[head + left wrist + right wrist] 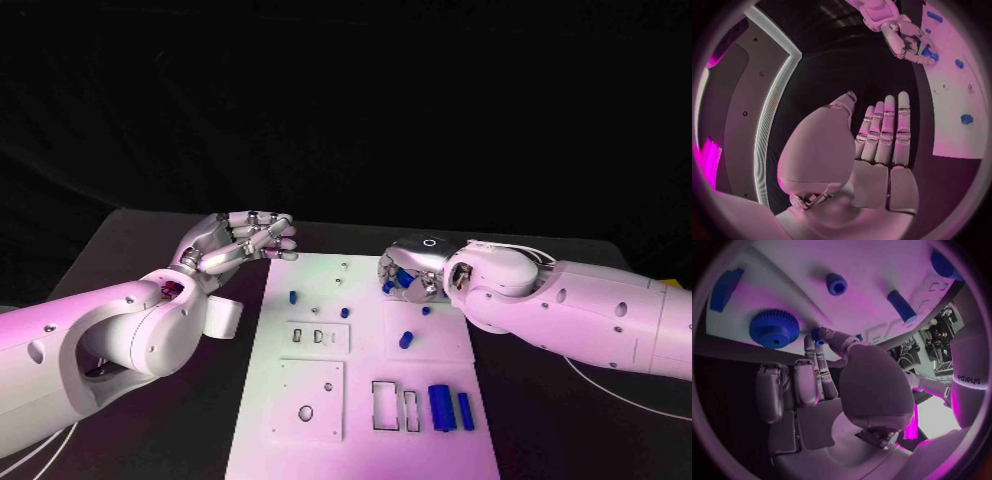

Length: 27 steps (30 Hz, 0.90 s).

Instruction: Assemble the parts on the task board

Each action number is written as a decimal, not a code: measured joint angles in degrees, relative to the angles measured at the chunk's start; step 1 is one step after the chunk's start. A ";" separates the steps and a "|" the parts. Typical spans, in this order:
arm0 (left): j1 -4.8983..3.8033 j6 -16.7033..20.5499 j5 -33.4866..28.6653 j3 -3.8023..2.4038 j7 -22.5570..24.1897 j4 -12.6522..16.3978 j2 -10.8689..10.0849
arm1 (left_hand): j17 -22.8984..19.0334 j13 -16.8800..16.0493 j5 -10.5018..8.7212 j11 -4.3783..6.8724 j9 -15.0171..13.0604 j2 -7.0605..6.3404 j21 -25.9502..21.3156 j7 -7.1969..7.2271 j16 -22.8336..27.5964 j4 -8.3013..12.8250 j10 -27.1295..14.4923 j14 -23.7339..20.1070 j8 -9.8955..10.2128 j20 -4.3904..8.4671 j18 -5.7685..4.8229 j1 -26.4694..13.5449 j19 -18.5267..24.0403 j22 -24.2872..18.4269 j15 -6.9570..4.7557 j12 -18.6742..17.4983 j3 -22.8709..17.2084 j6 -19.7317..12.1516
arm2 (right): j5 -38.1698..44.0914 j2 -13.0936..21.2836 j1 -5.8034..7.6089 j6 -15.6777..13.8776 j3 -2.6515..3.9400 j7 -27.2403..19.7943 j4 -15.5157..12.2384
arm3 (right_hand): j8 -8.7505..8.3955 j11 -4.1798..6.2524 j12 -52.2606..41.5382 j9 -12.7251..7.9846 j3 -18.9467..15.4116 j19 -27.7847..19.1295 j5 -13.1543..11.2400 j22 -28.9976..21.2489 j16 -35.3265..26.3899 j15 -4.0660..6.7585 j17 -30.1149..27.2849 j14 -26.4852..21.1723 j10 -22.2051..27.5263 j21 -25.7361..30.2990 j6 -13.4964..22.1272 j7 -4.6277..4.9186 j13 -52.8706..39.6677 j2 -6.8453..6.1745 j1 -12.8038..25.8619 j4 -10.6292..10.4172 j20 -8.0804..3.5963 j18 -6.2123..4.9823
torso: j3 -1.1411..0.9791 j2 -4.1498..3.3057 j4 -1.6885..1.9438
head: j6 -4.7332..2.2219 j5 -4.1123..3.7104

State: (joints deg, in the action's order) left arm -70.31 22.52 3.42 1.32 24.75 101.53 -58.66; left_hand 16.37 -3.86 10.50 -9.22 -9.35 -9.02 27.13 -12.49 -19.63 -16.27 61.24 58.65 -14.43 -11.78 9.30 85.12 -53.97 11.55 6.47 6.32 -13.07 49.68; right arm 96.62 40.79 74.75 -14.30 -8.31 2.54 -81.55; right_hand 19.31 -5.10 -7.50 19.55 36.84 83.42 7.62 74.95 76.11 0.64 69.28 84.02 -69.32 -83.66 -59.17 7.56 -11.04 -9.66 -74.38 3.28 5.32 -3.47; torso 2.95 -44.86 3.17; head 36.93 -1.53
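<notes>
Overhead, from the head camera, the white task board runs down the middle of the frame, with small blue parts scattered on it: two long blue bars stand side by side at lower right, a short blue peg lies near the centre, and another small blue piece sits toward the upper left of the board. The left hand hovers at the board's upper left corner, fingers curled loosely and nothing in it. The right hand is down at the board's upper right edge, bent over a blue part there. From the left wrist camera, that hand's palm and fingers stretch out straight and apart, empty, while the right hand shows in the upper right of the frame, its fingers on a blue part at the board's rim. From the right wrist camera, the fingertips close on a small blue piece in the middle of the frame, just beside a blue toothed wheel at left; a blue knob and a blue rod lie further up. I judge the step is picking this piece; it needs a firm pinch and a straight lift clear of the wheel.
</notes>
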 measured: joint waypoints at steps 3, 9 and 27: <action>-0.01 -0.05 0.00 0.00 -0.08 -0.02 -0.01 | 0.07 0.00 0.00 0.00 0.00 0.00 0.00 0.00 0.00 0.00 0.00 0.00 0.00 0.00 0.00 0.00 0.00 0.00 0.00 0.00 0.00 0.00 | 0.02 0.18 0.00 -1.45 0.01 0.02 -0.70 | 0.19 0.00 -0.05 0.01 0.00 0.19 -0.01 0.00 0.00 0.00 0.00 0.00 0.00 -0.26 -0.11 -0.11 -0.01 -0.23 -0.23 0.01 -0.19 0.65 | 0.02 -0.02 0.00 | -0.18 0.00; -0.01 -0.16 0.00 0.00 -0.29 -0.16 -0.05 | 0.07 0.00 0.00 -0.22 0.00 0.24 0.00 0.00 0.00 0.00 -0.22 0.00 0.00 0.00 -0.01 -0.23 0.00 0.05 0.00 -0.23 0.00 0.00 | 0.02 -0.32 0.26 -4.25 0.19 0.54 -1.59 | 0.19 0.00 -0.07 0.01 0.00 0.19 -0.01 -0.01 0.00 0.00 0.00 0.00 0.00 -0.66 -0.19 -0.19 -0.03 -0.21 -0.21 0.01 -0.19 0.85 | 0.07 -0.08 0.00 | -0.66 0.00; -0.21 -0.48 -0.01 0.00 -0.69 -0.35 0.07 | 0.15 0.01 0.00 -0.21 0.05 0.24 0.22 -0.21 0.00 0.00 -0.22 0.00 0.27 0.00 0.00 -0.23 0.00 0.04 0.00 -0.22 0.00 -0.21 | 0.24 -8.93 0.90 -9.13 0.58 3.51 6.32 | 0.08 0.00 0.41 0.02 -0.07 0.19 -0.48 -0.02 0.38 0.00 -0.08 0.00 0.00 -0.65 -0.06 -0.11 -1.60 0.33 0.33 0.07 -0.19 0.85 | 0.14 -0.51 0.20 | -1.49 0.19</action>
State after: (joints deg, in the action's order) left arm -70.53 22.04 3.40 1.31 24.07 101.18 -58.59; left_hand 16.52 -3.85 10.50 -9.43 -9.30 -8.78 27.35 -12.70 -19.63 -16.27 61.02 58.66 -14.16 -11.79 9.30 84.89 -53.97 11.60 6.47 6.09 -13.07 49.47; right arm 96.86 31.86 75.65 -23.42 -7.74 6.04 -75.23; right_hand 19.38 -5.10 -7.08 19.57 36.76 83.60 7.14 74.93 76.49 0.63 69.20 84.02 -69.32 -84.31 -59.23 7.46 -12.64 -9.32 -74.05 3.34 5.13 -2.63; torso 3.09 -45.37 3.37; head 35.44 -1.34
